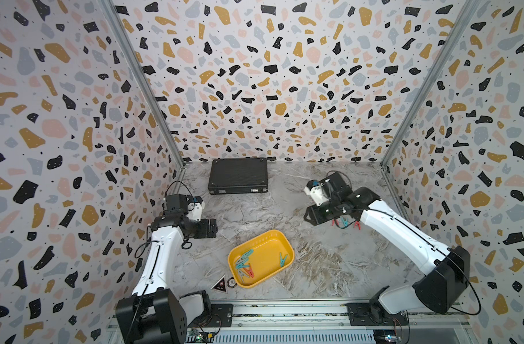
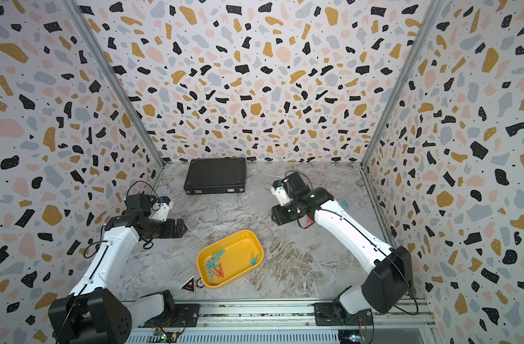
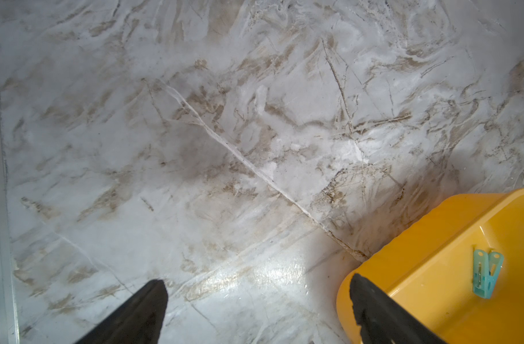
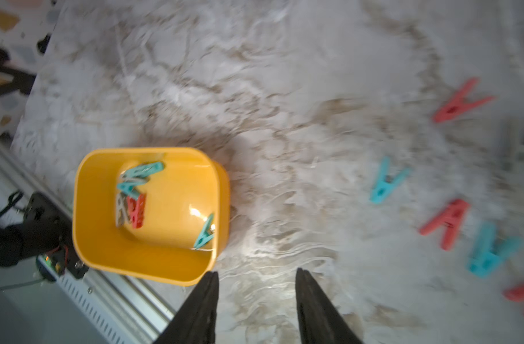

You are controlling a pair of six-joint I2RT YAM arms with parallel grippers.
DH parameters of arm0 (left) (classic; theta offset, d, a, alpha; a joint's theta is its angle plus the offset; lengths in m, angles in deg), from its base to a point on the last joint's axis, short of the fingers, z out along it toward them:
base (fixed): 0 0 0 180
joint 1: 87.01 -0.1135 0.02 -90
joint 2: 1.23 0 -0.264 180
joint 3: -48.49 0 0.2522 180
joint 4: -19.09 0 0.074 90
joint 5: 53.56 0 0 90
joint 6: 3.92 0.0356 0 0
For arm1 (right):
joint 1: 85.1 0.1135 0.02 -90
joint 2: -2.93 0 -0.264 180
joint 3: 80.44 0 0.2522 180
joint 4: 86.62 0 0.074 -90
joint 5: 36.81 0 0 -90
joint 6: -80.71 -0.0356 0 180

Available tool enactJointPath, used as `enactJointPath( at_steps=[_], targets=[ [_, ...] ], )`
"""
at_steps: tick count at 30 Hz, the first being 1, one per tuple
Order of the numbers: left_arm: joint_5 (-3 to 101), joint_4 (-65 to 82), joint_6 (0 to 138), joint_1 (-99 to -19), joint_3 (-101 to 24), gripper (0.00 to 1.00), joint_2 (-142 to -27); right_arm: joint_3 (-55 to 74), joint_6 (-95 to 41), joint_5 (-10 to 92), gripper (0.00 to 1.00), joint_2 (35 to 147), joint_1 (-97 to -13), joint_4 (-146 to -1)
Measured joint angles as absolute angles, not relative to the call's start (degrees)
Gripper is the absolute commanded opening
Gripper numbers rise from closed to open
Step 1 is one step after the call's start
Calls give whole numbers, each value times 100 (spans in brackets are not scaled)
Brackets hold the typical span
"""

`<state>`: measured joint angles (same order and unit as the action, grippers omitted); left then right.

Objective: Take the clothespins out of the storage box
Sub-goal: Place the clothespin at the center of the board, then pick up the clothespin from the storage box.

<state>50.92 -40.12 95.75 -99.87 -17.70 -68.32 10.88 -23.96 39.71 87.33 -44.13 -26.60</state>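
Observation:
The yellow storage box (image 1: 285, 239) sits front-centre on the marble table. Inside it lies a heap of teal, grey and red clothespins (image 1: 244, 266), with a single teal one (image 1: 282, 259) by the opposite wall. More clothespins (image 4: 385, 181) lie loose on the table beneath my right arm, red (image 1: 357, 225) and teal (image 1: 345, 222). My right gripper (image 4: 256, 272) hangs open above bare table, beyond the box's far right corner, nothing between its fingers. My left gripper (image 3: 256, 278) is wide open and empty, left of the box; one fingertip (image 3: 371, 300) overlaps the box's wall (image 3: 418, 253) in its wrist view.
A closed black latched case (image 1: 238, 175) lies at the back left against the wall. A triangular sticker (image 1: 219, 285) and a small round disc (image 1: 231, 281) sit by the box's front left corner. A metal rail (image 1: 284, 312) runs along the table's front edge. Patterned walls enclose three sides.

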Motion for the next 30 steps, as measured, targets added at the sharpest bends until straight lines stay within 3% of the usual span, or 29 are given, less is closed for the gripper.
enactJointPath(
  at_steps=[4,11,18,30],
  targets=[
    [5092,-4010,9575,-9987,-1770,100,-6834,1158,-2573,3984,48,9358,-3135,-2977],
    [5084,-4010,9575,-9987,-1770,100,-6842,1809,-2827,3921,61,10919,-1980,-3543],
    [5066,-4007,9575,-9987,-1770,100,-6842,2742,-2851,4006,65,12084,-1633,-3606],
    [5047,-4007,9575,-9987,-1770,100,-6842,2930,-2857,4452,65,12692,-1578,-3501]
  ],
)
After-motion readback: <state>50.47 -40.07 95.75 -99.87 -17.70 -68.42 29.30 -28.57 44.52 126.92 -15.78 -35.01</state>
